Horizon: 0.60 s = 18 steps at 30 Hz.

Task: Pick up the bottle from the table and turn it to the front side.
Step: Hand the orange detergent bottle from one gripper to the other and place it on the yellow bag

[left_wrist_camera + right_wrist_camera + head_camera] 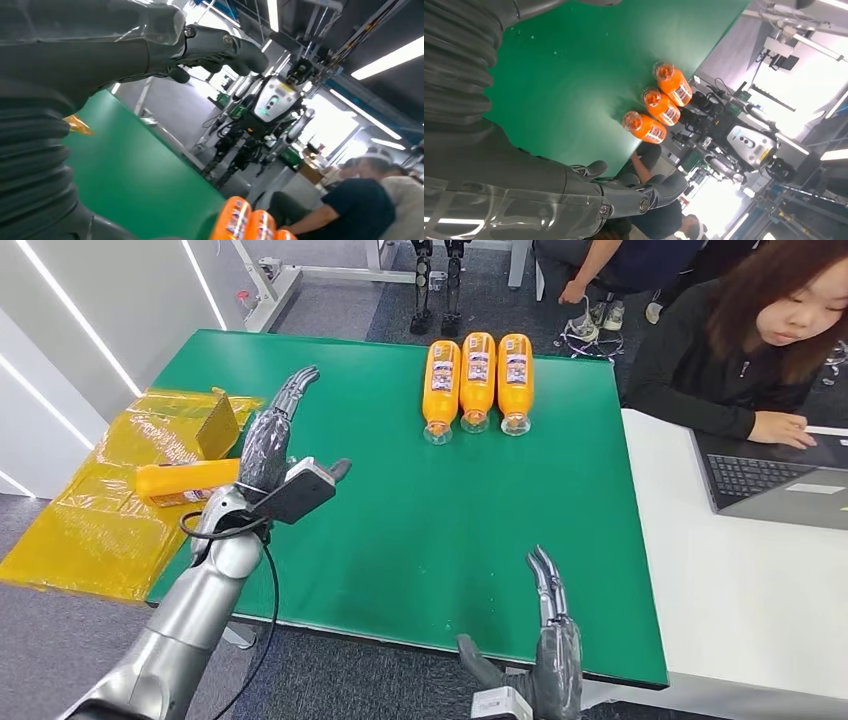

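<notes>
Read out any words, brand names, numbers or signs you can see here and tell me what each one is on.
No text is readable.
Labels on the three orange bottles on the green table: print too small and blurred.
Laptop keyboard: keys too small.
Panel on the standing robot: markings blurred.

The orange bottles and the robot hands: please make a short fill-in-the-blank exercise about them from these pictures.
1. At the far edge of the green table, ____ orange bottles lie side by side.
2. The left hand is raised above the table and holds ____.
3. A person beside the table works at a ____.
4. The right hand, at the near table edge, has its fingers ____.

Missing words: three; nothing; laptop; open
</notes>
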Each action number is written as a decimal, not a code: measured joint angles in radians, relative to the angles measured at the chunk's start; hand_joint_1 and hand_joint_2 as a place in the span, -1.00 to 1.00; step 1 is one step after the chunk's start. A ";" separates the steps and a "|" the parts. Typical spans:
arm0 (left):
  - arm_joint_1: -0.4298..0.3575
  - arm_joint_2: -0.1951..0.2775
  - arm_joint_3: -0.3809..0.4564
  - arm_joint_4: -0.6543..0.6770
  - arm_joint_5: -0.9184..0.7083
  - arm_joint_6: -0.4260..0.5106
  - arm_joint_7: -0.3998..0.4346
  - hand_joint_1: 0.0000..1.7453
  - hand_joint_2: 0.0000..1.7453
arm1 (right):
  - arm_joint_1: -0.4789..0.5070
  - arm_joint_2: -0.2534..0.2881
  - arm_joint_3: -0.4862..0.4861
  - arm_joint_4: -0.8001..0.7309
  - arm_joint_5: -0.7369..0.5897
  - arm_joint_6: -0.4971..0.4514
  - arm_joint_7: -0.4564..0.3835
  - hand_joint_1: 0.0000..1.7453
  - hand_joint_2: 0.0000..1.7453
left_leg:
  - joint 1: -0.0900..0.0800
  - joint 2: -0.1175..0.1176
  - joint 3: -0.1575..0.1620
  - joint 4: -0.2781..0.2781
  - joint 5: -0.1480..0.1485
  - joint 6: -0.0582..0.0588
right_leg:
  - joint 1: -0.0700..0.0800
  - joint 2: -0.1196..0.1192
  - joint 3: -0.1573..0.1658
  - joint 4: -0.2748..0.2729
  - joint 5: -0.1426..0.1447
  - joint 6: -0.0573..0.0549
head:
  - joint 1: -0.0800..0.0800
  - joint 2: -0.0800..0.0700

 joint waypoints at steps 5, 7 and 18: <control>0.067 -0.001 0.002 -0.170 0.049 -0.010 -0.013 -1.00 1.00 | 0.024 0.000 -0.026 -0.018 0.000 0.000 -0.007 -1.00 1.00 | 0.000 0.000 0.000 0.000 0.000 0.000 | 0.000 0.000 0.000 0.000 0.000 0.000 | 0.000 0.000; 0.074 -0.001 0.003 -0.193 0.051 -0.011 -0.013 -1.00 1.00 | 0.028 0.001 -0.032 -0.020 0.000 0.000 -0.008 -1.00 1.00 | 0.000 0.000 0.000 0.000 0.001 -0.001 | 0.000 -0.001 0.000 0.000 0.000 0.000 | 0.000 0.000; 0.196 -0.018 -0.003 -0.374 0.308 -0.201 -0.071 -1.00 1.00 | 0.117 0.015 -0.111 -0.099 0.082 0.000 -0.024 -1.00 1.00 | 0.000 -0.001 -0.001 0.000 0.000 0.000 | 0.000 -0.001 0.000 0.000 -0.001 0.000 | 0.000 0.000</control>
